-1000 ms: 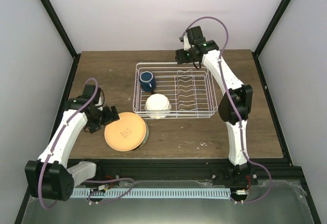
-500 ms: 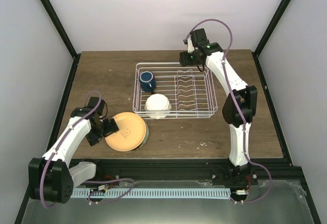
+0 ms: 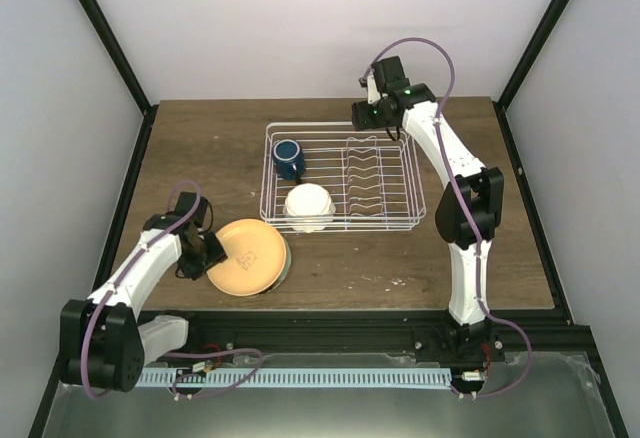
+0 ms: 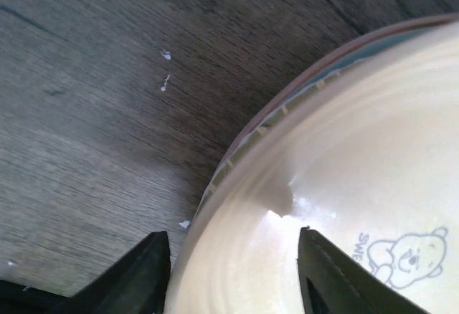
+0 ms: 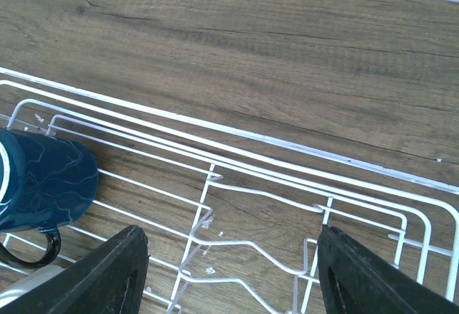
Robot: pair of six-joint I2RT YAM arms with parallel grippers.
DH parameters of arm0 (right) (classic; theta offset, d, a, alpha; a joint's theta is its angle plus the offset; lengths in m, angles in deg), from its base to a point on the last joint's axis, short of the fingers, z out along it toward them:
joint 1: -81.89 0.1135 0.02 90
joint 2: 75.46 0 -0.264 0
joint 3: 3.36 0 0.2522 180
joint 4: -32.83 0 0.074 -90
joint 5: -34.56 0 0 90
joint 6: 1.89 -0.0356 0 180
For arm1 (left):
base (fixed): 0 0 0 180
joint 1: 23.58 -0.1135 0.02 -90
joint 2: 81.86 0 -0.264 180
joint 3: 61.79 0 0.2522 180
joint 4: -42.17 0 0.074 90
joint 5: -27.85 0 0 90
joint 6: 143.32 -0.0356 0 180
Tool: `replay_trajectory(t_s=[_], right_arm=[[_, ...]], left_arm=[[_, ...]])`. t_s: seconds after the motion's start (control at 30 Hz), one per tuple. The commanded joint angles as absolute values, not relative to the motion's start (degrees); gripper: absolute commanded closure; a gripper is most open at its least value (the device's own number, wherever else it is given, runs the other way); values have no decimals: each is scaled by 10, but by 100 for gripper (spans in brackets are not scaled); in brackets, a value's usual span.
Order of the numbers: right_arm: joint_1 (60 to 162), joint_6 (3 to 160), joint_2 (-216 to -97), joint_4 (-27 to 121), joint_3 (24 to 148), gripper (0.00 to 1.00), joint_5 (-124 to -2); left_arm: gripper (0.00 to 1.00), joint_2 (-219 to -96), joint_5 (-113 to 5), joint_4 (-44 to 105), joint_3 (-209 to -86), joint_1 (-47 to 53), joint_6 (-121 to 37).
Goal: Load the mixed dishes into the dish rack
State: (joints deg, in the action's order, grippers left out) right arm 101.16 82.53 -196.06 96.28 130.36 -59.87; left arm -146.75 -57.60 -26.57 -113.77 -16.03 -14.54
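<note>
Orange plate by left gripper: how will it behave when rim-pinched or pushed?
The orange plate looks rigid, not floppy. Its glossy highlight in the left wrist view suggests a slick surface, so a rim pinch may slip. Resting on the mint-green plate, it would likely slide, not tip.

Bright even light, soft shadows; L wrist blurry, glare on orange-yellow plate (image 4: 326,185).

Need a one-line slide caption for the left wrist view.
Left gripper closing on the rim of the orange-yellow plate, mint-green plate beneath, on the wood table.
</note>
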Motion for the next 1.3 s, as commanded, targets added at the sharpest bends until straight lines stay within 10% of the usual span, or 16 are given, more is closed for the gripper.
replay_trajectory(t_s=[0.0, 0.6, 1.27], right_arm=[[1007, 833, -1941, 959, 1303, 34, -586], [1008, 837, -1948, 957, 1301, 34, -587], [1008, 839, -1965, 960, 1312, 34, -594]], left_arm=[[57, -1478, -570, -252, -1136, -158, -145], [100, -1480, -542, -255, -1130, -158, -142], [100, -1422, -465, -403, -1191, -132, -171]])
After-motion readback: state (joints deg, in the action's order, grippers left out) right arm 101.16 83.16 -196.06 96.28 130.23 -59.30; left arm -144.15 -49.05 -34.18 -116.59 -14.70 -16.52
